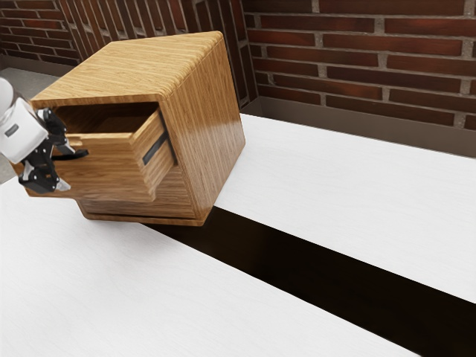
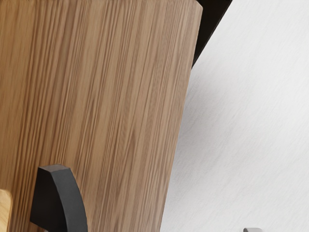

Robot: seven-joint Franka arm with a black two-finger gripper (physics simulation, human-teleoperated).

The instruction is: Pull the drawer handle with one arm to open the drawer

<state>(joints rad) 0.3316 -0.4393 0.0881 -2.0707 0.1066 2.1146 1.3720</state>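
Well, behind everything runs a brick wall. In front of it lies the white table, split by a dark gap that runs from under the cabinet toward the near right of the exterior view. The wooden cabinet sits at the far left of the exterior view, tilted, with one lower corner over that gap. Its drawer stands partly pulled out toward the exterior view's left, with its dark hollow showing above the front panel. My gripper is at the left end of the drawer front, right at the curved black handle. I cannot tell whether my fingers are pinching the handle or only standing beside it. From my wrist, the handle rises from the grained drawer front, with white table beyond.
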